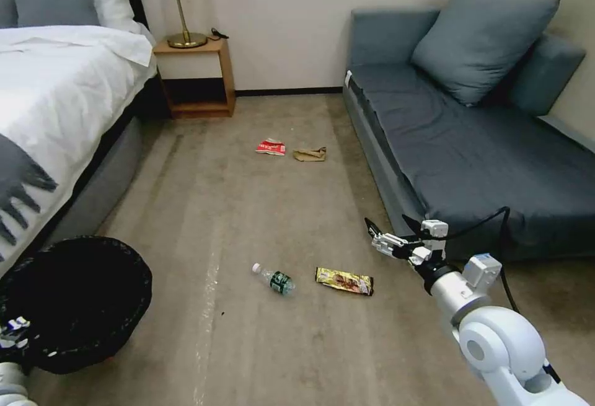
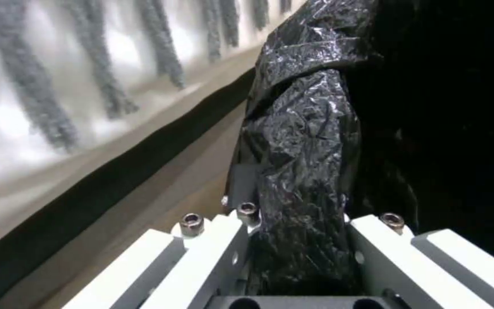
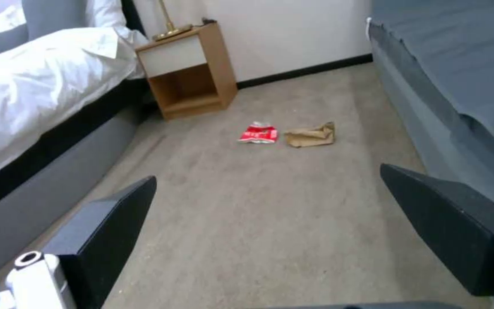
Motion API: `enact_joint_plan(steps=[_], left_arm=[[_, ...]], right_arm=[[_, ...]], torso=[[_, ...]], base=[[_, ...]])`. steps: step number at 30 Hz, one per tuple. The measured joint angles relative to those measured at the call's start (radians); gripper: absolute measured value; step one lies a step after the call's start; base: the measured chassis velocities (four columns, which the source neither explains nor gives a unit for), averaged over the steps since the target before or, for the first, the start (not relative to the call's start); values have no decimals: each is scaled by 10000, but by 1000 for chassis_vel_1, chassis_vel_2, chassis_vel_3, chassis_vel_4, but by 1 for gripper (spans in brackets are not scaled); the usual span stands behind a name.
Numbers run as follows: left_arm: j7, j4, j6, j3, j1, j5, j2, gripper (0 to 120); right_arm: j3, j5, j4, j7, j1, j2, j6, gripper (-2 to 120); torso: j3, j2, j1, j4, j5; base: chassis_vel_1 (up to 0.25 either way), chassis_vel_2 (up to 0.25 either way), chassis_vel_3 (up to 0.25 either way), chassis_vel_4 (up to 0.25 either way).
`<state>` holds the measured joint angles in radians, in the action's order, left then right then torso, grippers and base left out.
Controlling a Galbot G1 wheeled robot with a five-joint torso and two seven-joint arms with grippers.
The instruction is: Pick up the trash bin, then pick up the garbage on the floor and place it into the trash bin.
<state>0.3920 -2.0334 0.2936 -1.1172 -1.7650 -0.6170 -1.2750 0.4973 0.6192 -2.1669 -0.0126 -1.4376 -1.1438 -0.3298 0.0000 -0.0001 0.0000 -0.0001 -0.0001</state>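
Note:
The trash bin (image 1: 80, 297), lined with a glossy black bag, hangs at the lower left beside the bed. My left gripper (image 1: 13, 331) is shut on its rim; the left wrist view has the crinkled liner (image 2: 304, 141) pinched in the left gripper (image 2: 301, 223). The garbage lies on the carpet: a clear bottle (image 1: 274, 279) and a yellow-brown wrapper (image 1: 344, 281) nearby, a red-white packet (image 1: 271, 147) and a tan paper bag (image 1: 310, 154) farther off. My right gripper (image 1: 389, 225) is open and empty, held above the floor right of the wrapper. Beyond that gripper (image 3: 267, 176) lie the packet (image 3: 258, 134) and bag (image 3: 311, 136).
A bed (image 1: 56, 96) with white bedding runs along the left. A grey sofa (image 1: 471, 145) lines the right. A wooden nightstand (image 1: 197, 77) with a lamp stands at the far wall. Open carpet lies between bed and sofa.

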Motion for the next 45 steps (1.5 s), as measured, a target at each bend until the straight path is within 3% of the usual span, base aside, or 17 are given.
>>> enact_joint_plan(steps=[32, 37, 45], left_arm=[[-46, -67, -105, -47, -117, 15, 93, 4], [-200, -20, -157, -133, -232, 19, 203, 4], [-451, -75, -217, -166, -361, 60, 428, 4]], right_arm=[[-136, -175, 268, 180, 84, 32, -7, 100], [-343, -166, 577, 373, 395, 568, -175, 100], [-1721, 4, 1159, 1744, 2518, 2481, -1618, 100]], torso=[[1, 1, 0, 1, 0], [1, 0, 0, -1, 1], [0, 0, 0, 0, 1]], base=[[-78, 79, 79, -80], [-64, 54, 43, -69], [0, 0, 0, 0]])
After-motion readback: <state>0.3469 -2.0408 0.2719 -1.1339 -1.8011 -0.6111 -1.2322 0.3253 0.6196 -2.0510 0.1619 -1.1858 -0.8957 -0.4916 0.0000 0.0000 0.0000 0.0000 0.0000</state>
